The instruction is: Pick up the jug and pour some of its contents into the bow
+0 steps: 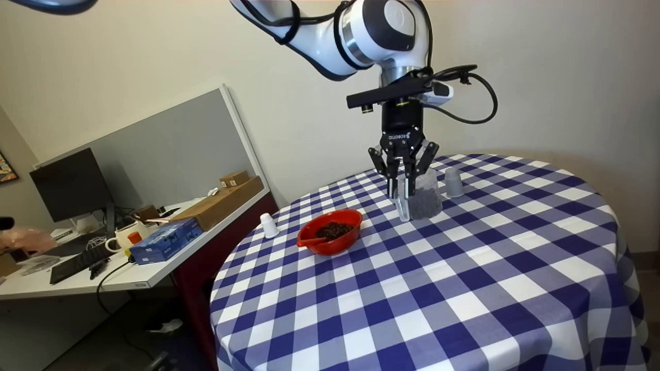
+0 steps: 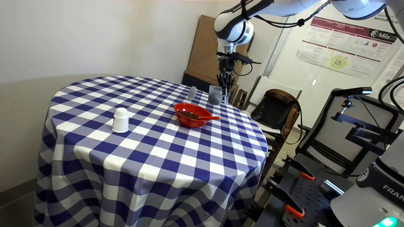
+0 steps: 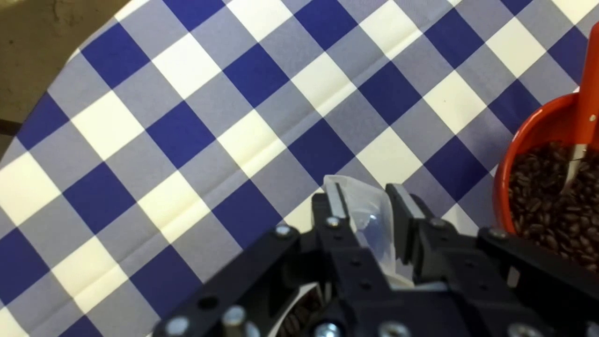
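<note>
Blue, white and grey checks run over the tablecloth (image 1: pixel 392 309), nearest the camera in an exterior view, its edge curving round and falling in folds. Beyond it, at a slant, stands a long white desk (image 1: pixel 142 273). White and black, the arm (image 1: pixel 319 49) hangs in from the top of both exterior views. Well apart from the tablecloth is an office chair (image 2: pixel 350 138) with a mesh back, and on the desk a dark monitor (image 1: pixel 71 184).

Pointing down at the end of the arm, the gripper (image 1: pixel 401 193) is drawn narrow, with the jug's translucent handle (image 3: pixel 374 220) pinched between its fingers.

Red and shallow, the bowl (image 1: pixel 335 249) sits on the tablecloth, near the jug (image 1: pixel 426 198) but not touching it. The jug itself is squat, grey-clear and upright, dark contents showing through its lower part; whether its base touches the cloth, I cannot tell.

A white tapered container (image 2: pixel 121 121) stands with the bowl between it and the jug. Just beside the jug is a slimmer grey translucent glass (image 1: pixel 454 183). A spoon (image 2: pixel 208 118) rests in the bowl, its red handle over the rim. Dark brown beans (image 3: pixel 557 206) surround its tip, and more show inside the jug in the wrist view.
</note>
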